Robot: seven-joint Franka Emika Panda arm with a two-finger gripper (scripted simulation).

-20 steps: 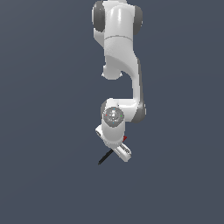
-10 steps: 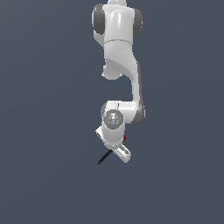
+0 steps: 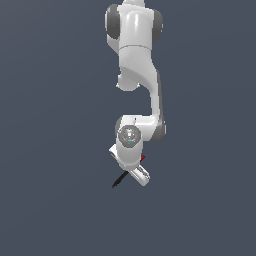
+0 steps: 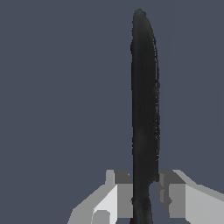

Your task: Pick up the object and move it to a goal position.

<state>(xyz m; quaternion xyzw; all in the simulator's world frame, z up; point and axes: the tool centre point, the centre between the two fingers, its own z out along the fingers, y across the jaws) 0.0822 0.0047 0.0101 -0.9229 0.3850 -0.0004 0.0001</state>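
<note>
The object (image 3: 119, 179) is a knife with a black blade and a red handle (image 3: 143, 158). In the exterior view its black part pokes out down and toward that view's left from under the white hand, and the red handle shows on the other side. My gripper (image 3: 134, 172) is shut on it near the red handle. The wrist view shows the black blade (image 4: 144, 109) running straight away from the camera, clamped between the two grey fingers (image 4: 124, 192), with my gripper (image 4: 142, 197) closed around its lower part.
Only a flat dark grey-blue background surrounds the arm (image 3: 142, 85) in both views. No table edge, container or other item shows.
</note>
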